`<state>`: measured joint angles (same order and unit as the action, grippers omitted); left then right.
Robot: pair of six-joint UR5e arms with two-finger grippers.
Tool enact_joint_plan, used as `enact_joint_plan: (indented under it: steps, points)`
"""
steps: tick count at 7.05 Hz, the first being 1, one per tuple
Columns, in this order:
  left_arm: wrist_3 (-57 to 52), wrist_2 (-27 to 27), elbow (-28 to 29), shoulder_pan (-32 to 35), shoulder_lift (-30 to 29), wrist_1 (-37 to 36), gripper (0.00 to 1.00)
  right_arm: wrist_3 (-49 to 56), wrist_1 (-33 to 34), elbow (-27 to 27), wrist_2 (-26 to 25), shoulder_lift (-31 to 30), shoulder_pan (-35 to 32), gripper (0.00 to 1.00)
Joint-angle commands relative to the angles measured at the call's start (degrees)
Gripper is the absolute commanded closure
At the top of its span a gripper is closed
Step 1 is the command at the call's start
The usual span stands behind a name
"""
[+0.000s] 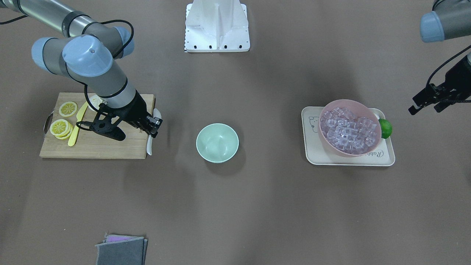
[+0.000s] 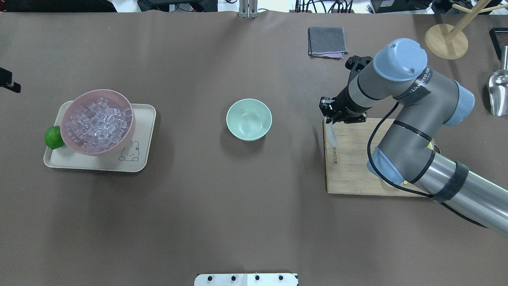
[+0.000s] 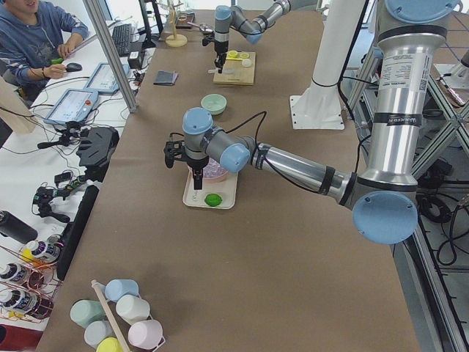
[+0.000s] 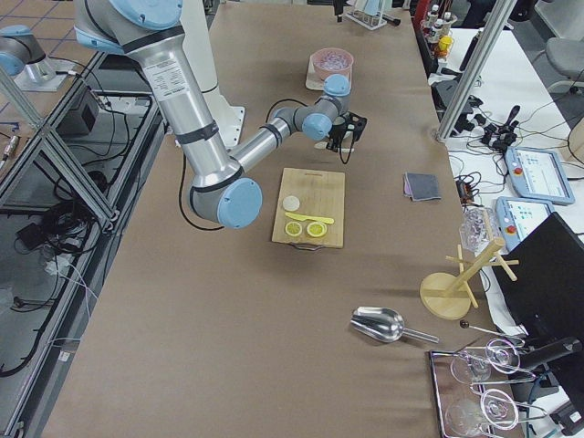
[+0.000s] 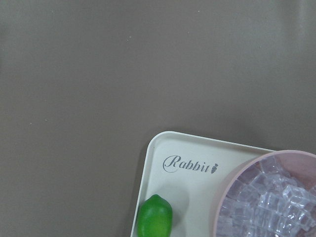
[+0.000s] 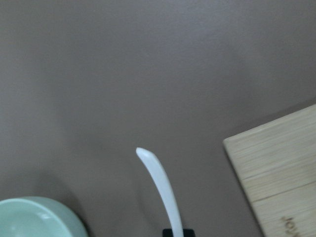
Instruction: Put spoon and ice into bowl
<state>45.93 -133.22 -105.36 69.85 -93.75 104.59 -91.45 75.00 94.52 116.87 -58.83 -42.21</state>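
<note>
The white spoon (image 1: 149,146) is held up beside the cutting board's edge nearest the mint-green bowl (image 1: 217,142). My right gripper (image 1: 154,129) is shut on the spoon's middle. In the right wrist view the spoon's handle (image 6: 160,185) sticks out from the pinched fingers, with the bowl's rim (image 6: 34,219) at the lower left. The overhead view shows the spoon (image 2: 331,137) below the right gripper (image 2: 330,119), right of the empty bowl (image 2: 249,119). Several clear ice cubes (image 1: 349,129) fill a pink bowl (image 1: 346,103). My left gripper (image 1: 425,109) is open and empty, beside the tray and beyond the lime.
The wooden cutting board (image 1: 95,145) holds lemon slices (image 1: 60,127) and a yellow knife (image 1: 75,130). The pink bowl and a lime (image 1: 385,128) sit on a cream tray (image 1: 312,147). A grey cloth (image 1: 121,250) lies at the operators' edge. A metal scoop (image 2: 499,93) is far right.
</note>
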Motion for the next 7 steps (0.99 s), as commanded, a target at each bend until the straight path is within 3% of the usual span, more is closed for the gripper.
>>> enact_joint_plan:
  steps: [1,5,7]
  points:
    - [6.8,3.2,-2.3,-5.0,-0.7,0.0,0.02,-12.0,0.0,-5.7,-6.3,9.0,3.3,1.0]
    - [19.3,4.6,-5.6,-11.3,-0.9,0.0,0.02,-23.4,-0.6,-13.3,-19.3,15.2,7.0,1.0]
    - [23.1,7.7,-6.8,-14.8,-0.8,-0.1,0.02,-27.4,-0.6,-13.7,-23.8,15.6,8.4,1.0]
